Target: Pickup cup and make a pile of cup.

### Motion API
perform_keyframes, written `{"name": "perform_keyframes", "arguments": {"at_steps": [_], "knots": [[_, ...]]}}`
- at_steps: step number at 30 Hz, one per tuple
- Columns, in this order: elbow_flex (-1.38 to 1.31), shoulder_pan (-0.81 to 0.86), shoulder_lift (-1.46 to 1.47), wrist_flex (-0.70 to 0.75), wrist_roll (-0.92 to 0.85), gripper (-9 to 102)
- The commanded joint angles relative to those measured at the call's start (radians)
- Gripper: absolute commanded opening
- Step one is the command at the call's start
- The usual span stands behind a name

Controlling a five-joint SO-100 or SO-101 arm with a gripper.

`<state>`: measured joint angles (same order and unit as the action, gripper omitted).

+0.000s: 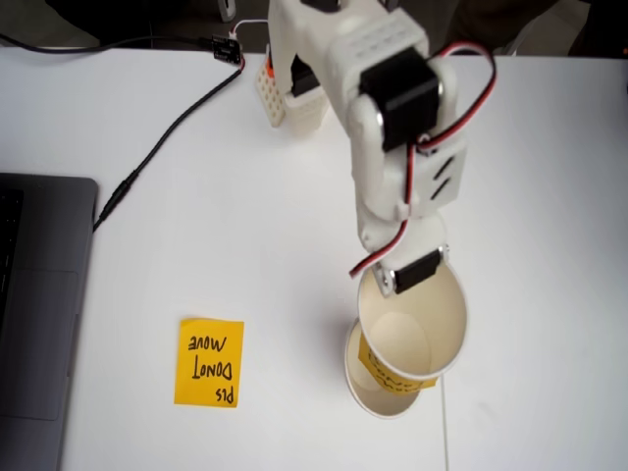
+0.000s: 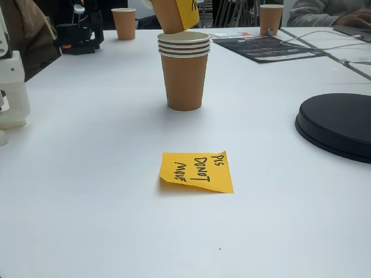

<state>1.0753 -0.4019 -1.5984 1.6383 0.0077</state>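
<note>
The cup [image 1: 432,339] with the yellow handwritten note [image 1: 392,378] on its wall hangs tilted, cream inside facing up. My gripper [image 1: 417,273] is shut on its near rim, under the white arm. Directly below stands the pile of cup [image 1: 368,388], partly covered by the held cup. In the low fixed view the held cup [image 2: 169,14] is cut off by the top edge, its note [image 2: 189,10] facing right. Its base sits at the rim of the upright stack [image 2: 184,72], which shows four rims and looks brown there.
A loose yellow sticky note [image 1: 209,361] [image 2: 197,171] lies flat on the white table. A laptop [image 1: 39,304] and a black cable [image 1: 157,147] are at the left. A black round disc [image 2: 339,124], two far cups [image 2: 123,23] [image 2: 271,17] and the white arm base [image 2: 11,87] stand around.
</note>
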Motion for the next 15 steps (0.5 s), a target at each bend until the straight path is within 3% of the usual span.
{"name": "perform_keyframes", "arguments": {"at_steps": [1,15], "knots": [[-0.02,0.012,-0.018,-0.037,0.008,-7],[-0.002,0.052,-0.011,-0.034,0.008,-7]]}}
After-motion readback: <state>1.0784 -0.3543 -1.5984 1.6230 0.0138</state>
